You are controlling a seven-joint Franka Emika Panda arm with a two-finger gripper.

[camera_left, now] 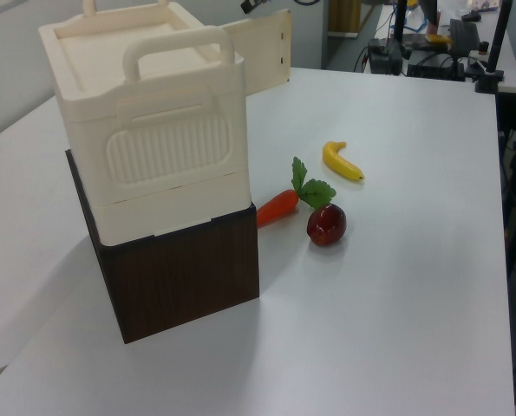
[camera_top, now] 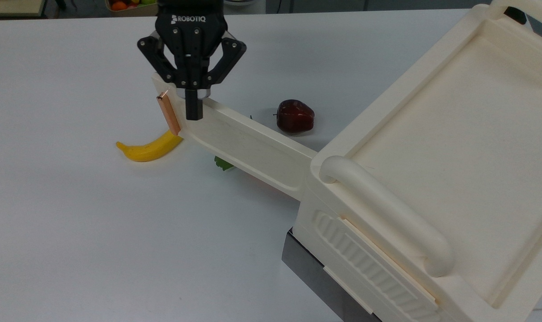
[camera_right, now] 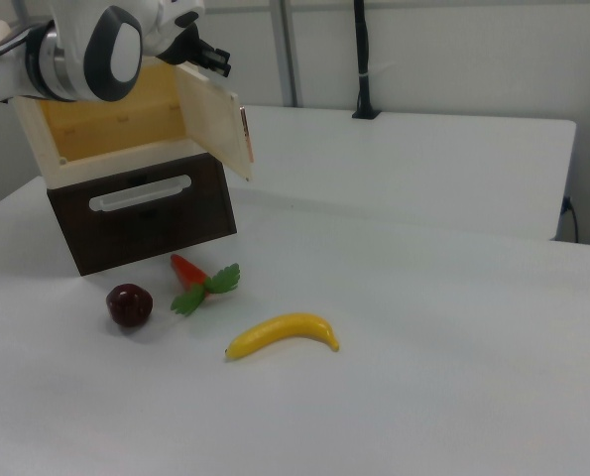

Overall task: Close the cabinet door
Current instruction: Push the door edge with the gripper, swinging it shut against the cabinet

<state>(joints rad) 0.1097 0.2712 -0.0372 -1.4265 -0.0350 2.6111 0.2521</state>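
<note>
A: Where is the long flat cream-white cabinet door [camera_top: 242, 141]?

B: It stands swung open from the large cream-white plastic cabinet [camera_top: 432, 179], reaching toward ten o'clock in the top view, with its small copper-coloured strip handle [camera_top: 168, 112] at the far end.

A: And the black two-finger gripper [camera_top: 193, 109]?

B: Its fingers are pressed together, nothing between them, the tip right at the door's top edge just at three o'clock of the handle.

A: What lies on the white counter [camera_top: 96, 223]?

B: A yellow curved banana [camera_top: 148, 147] at seven o'clock of the handle, a dark red apple [camera_top: 295, 116] beyond the door, and an orange carrot with green leaves [camera_left: 279, 205] near the apple in the left view.
</note>
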